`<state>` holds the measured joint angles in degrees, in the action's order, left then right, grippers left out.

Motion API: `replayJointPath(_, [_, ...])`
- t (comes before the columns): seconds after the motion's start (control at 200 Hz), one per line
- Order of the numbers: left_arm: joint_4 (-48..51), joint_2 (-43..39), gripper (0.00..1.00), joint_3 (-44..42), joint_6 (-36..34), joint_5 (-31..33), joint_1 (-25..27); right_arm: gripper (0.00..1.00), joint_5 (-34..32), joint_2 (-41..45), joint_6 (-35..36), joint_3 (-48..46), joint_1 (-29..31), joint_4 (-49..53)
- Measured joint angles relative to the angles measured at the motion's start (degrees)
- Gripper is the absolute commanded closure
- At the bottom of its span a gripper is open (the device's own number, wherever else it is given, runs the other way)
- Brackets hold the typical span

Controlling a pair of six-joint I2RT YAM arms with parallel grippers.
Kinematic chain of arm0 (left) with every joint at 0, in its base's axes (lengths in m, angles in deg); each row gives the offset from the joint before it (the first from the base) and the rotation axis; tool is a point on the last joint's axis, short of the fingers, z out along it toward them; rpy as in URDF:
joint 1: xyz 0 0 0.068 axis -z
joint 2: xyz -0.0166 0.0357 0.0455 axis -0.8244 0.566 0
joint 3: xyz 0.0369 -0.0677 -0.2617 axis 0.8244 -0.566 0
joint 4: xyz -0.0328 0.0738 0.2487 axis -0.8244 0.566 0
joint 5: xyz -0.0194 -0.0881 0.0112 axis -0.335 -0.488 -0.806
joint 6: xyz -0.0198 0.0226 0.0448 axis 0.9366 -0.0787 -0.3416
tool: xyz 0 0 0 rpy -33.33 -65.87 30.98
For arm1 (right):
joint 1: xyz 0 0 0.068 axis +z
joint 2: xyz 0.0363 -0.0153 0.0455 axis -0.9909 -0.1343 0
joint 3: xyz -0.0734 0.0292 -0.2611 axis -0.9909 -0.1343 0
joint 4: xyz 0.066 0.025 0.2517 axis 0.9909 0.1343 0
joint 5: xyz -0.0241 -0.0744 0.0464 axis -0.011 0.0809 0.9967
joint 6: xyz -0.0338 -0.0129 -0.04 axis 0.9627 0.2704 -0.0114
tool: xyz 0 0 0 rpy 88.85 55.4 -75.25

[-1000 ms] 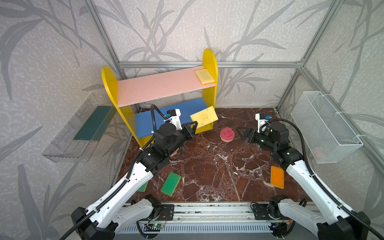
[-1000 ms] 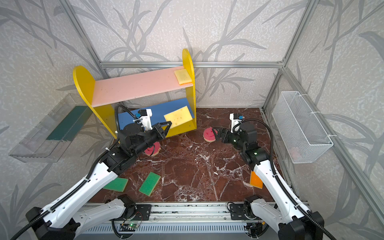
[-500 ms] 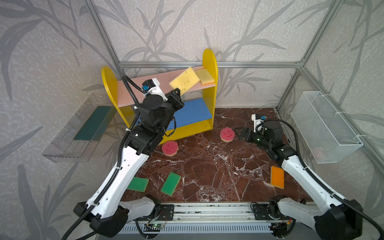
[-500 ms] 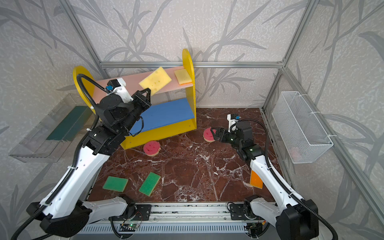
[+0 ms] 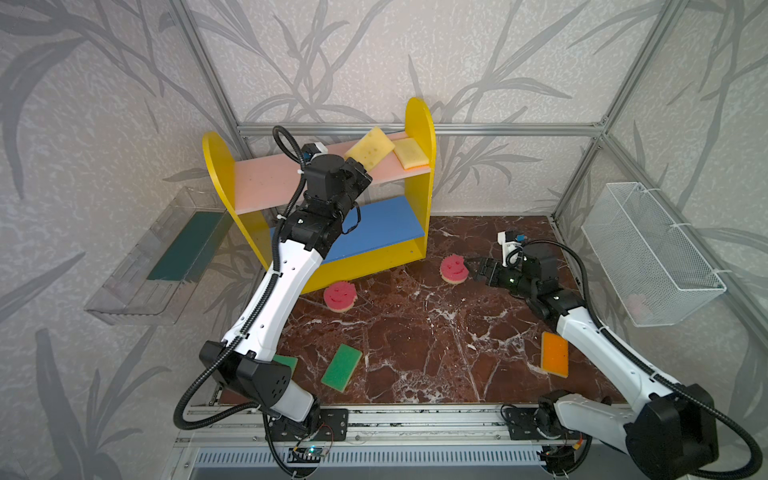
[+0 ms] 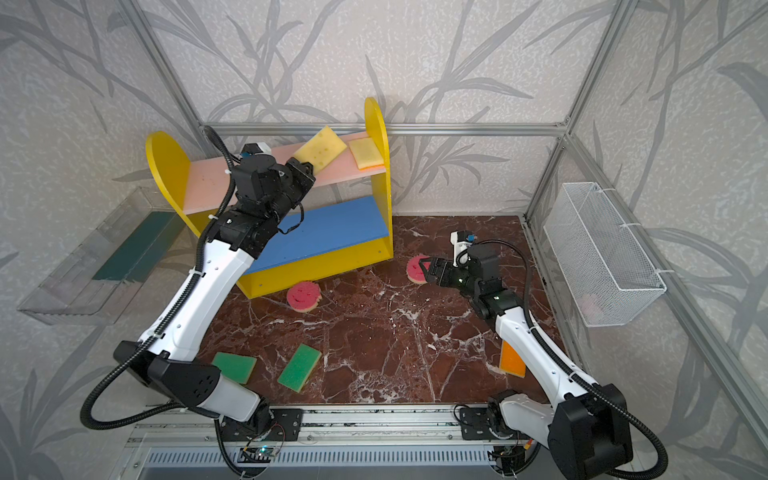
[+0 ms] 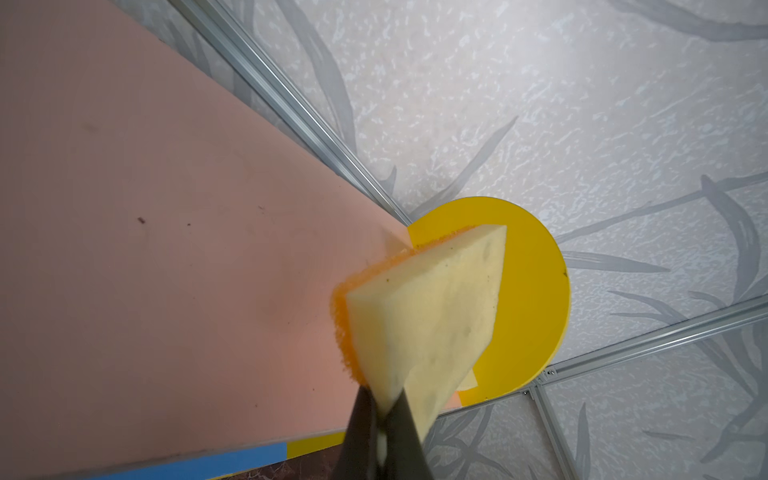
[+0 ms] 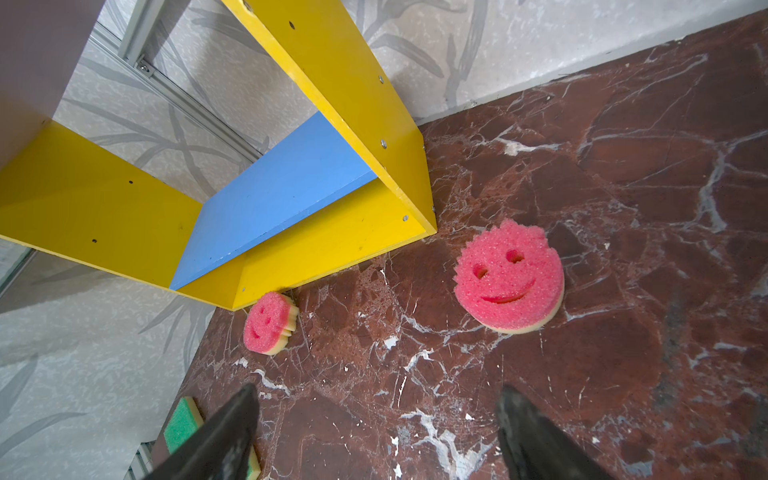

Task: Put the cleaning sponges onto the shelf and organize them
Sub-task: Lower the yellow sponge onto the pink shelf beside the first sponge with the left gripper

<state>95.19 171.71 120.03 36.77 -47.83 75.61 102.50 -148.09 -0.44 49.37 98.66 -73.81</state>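
Left fingers (image 7: 361, 440) grip the yellow orange-faced foam sponge (image 7: 428, 316) over the pink shelf board (image 7: 166, 249); next I should lower and release. Right fingers (image 8: 224, 432) stand open.

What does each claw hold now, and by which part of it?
The left claw is shut on one end of the yellow sponge, above the pink board. The right claw is open and holds nothing.

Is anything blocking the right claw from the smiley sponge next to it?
Nothing visible. The right claw is open, and only bare marble floor lies between it and the nearer pink smiley sponge.
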Motion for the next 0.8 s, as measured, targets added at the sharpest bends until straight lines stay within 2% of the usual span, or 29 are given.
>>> replayJointPath(0.155, [0.87, 2.78, 0.73, 2.27, 0.79, 0.28, -0.28, 0.12, 0.22, -0.09, 0.07, -0.11, 0.0, -0.46])
replayJointPath(0.28, [0.85, 3.21, 0.63, 2.8, 1.16, 0.68, -0.44, 0.12, 0.57, -0.11, 0.13, -0.52, 0.0, -1.18])
replayJointPath(0.355, [0.72, 3.23, 0.49, 3.02, 1.25, 0.76, -0.5, 0.12, 0.59, -0.11, 0.17, -0.83, 0.0, -1.2])
replayJointPath(0.55, [0.07, 3.23, 0.25, 3.1, 1.11, 0.68, -0.57, 0.12, 0.59, -0.09, 0.2, -0.98, 0.0, -1.29])
replayJointPath(0.675, [-0.5, 2.43, 0.17, 2.34, 0.98, 0.35, -0.59, 0.12, 0.59, -0.09, 0.2, -0.98, 0.0, -1.31])
replayJointPath(0.8, [-1.42, 0.13, 0.14, -0.28, 0.92, 0.04, -0.59, 0.12, 0.63, -0.09, 0.17, -1.01, 0.0, -1.31])
